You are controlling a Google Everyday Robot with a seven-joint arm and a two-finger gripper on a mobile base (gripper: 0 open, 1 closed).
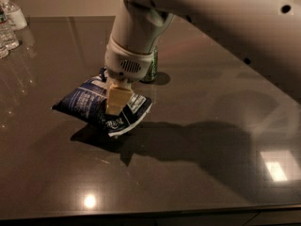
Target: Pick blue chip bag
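Observation:
The blue chip bag [89,102] is dark navy with a white label panel and white lettering. It hangs tilted a little above the dark table [202,93], and its shadow lies on the table below it. My gripper [116,108] comes down at a slant from the white arm [136,36]. Its tan fingers [117,97] are shut on the bag's right half. The bag's far edge is hidden behind the wrist.
A green can [151,67] stands just behind the gripper, partly hidden by the arm. Clear water bottles [9,25] stand at the table's far left corner. The table's front edge runs along the bottom of the view.

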